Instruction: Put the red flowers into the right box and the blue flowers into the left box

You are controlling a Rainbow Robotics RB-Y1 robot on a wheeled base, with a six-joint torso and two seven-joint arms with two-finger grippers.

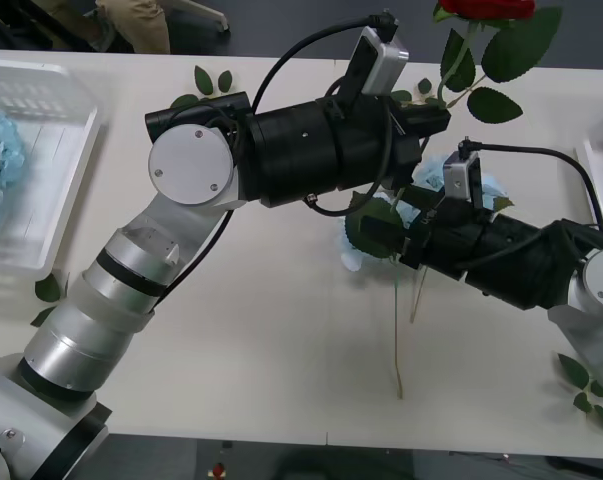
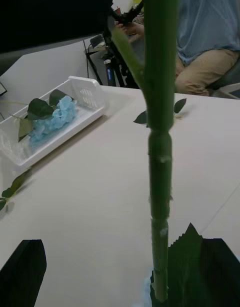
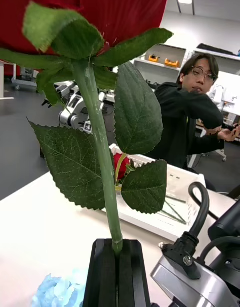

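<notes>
Over the tabletop (image 1: 281, 350), the right box (image 3: 165, 214) already holds one rose. Our left hand (image 3: 116, 252), clamped on a red flower's (image 3: 95, 17) stem, should carry it there upright. Right hand's (image 1: 406, 235) state: we cannot tell.

Deep-red rose (image 3: 100, 12) on green stem (dark leaves); pale-blue flower (image 2: 52, 118); white box (image 2: 85, 94).

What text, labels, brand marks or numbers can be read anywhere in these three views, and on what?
None can be read: no lettering shows on the left box, the right box, the arms or the table.
The left gripper, shut on the red flower, bears no marking.
</notes>
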